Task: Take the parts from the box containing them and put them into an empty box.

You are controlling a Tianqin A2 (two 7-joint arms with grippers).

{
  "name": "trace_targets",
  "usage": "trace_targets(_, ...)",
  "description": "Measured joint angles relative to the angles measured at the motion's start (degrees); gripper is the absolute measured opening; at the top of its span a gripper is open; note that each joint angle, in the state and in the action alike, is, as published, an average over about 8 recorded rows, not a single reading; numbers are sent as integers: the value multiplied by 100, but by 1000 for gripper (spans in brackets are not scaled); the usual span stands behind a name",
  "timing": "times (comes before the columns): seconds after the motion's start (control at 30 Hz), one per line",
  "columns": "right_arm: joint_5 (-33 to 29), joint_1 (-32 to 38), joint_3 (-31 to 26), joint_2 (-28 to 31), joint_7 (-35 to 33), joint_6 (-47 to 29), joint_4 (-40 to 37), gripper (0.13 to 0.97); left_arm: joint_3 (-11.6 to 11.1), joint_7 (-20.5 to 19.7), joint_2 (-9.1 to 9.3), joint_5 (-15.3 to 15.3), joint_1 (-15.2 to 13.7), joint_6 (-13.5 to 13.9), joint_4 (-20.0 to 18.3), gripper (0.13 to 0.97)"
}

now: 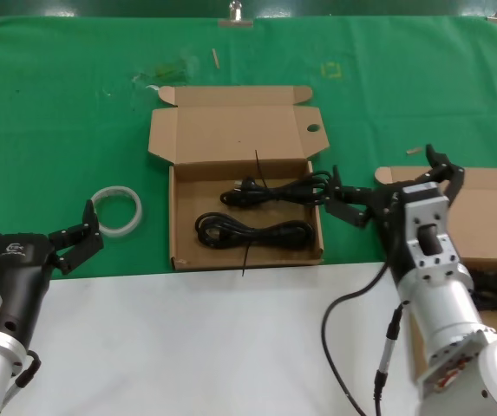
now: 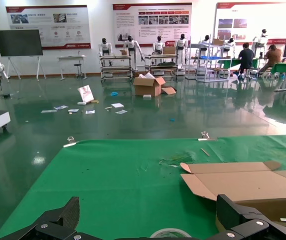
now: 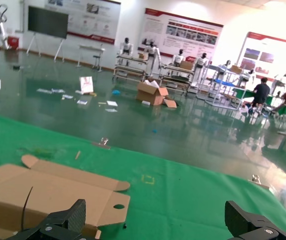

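- Closest to my head camera is my right gripper, fingers spread wide with nothing between them, raised over the green mat between the two boxes; one fingertip reaches toward the right wall of the middle box, the other sits over the edge of the box on the right.
- My left gripper is low on the left, also splayed open and empty, just beside the white ring lying on the mat.
- The box with the hole in its lid tab sits in the middle, lid flap folded back away from me. Two of the parts lie inside it: looped black cable bundles, one nearer me, one farther back, each with a thin tie sticking out.
- The other cardboard box is at the right edge, mostly behind my right arm; dark cables show at its near side.
- Most of this rests on the green mat, with a white table edge nearest me.
- From my right wrist view, the holed lid tab shows just beyond the spread fingertips.
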Motion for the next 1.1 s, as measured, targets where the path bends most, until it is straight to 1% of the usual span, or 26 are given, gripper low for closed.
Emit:
trace_targets(0.73,-1574,-856,1196,0,2868,-1235,318,966,0,2,0,-1,0,0,0,966)
trace_targets(0.87,-1703,-926,1295,0,3105,-1337,344,966,0,2,0,-1,0,0,0,966)
trace_targets(1.1,-1725,-938,1311,-1,3143,-1354,349,966,0,1,0,-1,0,0,0,966)
